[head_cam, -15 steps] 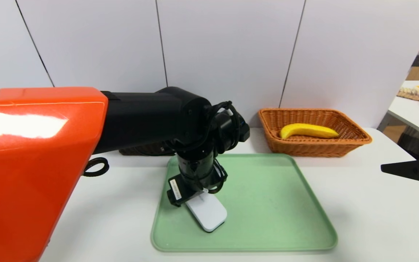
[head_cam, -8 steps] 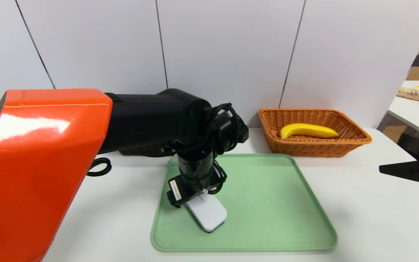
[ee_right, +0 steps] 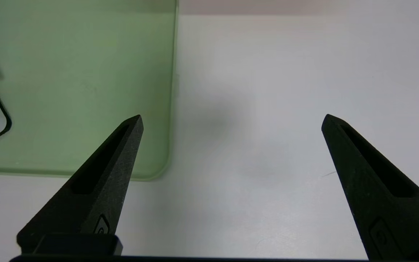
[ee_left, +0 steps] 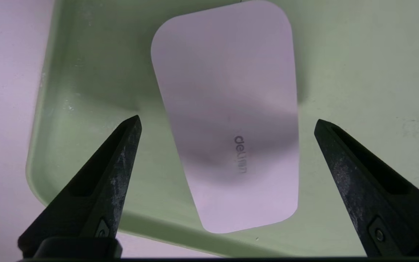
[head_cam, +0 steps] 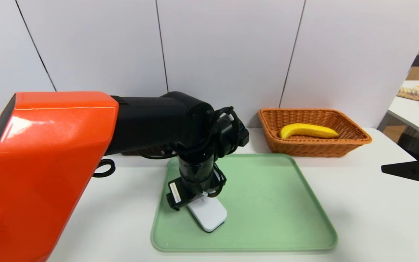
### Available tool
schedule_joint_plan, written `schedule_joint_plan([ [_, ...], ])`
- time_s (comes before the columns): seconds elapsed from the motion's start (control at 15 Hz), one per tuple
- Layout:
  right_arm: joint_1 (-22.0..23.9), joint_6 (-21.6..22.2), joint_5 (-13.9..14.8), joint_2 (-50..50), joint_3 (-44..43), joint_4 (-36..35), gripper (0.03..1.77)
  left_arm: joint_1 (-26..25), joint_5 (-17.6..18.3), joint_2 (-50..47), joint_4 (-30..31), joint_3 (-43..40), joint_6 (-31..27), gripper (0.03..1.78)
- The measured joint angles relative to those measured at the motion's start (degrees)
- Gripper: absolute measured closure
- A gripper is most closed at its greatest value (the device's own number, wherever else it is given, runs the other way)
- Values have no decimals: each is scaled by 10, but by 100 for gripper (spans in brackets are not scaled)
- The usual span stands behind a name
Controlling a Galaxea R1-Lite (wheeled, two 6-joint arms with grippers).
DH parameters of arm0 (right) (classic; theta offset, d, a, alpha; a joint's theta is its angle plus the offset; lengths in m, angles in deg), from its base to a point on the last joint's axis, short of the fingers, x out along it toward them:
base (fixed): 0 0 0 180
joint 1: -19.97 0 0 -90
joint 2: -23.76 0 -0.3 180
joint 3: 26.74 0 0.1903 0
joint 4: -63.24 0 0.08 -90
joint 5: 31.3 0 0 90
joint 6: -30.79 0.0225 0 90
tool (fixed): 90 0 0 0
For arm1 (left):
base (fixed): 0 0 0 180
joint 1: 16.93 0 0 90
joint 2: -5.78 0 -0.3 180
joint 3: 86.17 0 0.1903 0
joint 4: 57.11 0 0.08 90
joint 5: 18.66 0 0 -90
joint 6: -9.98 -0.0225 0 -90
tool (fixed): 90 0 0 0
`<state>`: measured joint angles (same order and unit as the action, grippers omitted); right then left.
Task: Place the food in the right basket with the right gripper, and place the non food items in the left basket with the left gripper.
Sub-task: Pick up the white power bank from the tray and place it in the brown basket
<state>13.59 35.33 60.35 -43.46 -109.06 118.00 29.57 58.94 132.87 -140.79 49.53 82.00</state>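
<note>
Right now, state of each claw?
Left claw: open, straddling the white case on the green tray, holding nothing.
Right claw: open, empty, over bare table beside the tray.

Bare green tray [head_cam: 267, 203] right of white case [head_cam: 209, 216]; open table [head_cam: 376, 218] beyond.

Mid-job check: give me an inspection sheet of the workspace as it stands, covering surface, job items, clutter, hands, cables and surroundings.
Surface: white table with a pale green plastic tray.
Job's things: white rounded oblong case flat on the tray; yellow curved banana in the orange-tan wicker basket; dark brown wicker basket mostly hidden behind the left arm.
Clutter: nothing seen.
Hands: left hand open above the case; right hand open over bare table.
Cables: black loops at the left wrist.
Surroundings: white wall panels; side table at right.
</note>
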Motion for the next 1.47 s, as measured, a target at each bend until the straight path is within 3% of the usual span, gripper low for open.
schedule_joint_plan([
  [0.47,2,0,-1,0,1,0,10,1,0,7,-3,1,-3,12],
  [0.67,2,-1,-1,1,1,1,10,2,3,9,-1,3,-4,59],
  [0.8,3,-1,-1,2,1,0,10,2,10,10,-1,4,-4,79],
  [1.47,3,0,-2,6,8,1,10,1,10,-7,-1,5,-11,83],
])
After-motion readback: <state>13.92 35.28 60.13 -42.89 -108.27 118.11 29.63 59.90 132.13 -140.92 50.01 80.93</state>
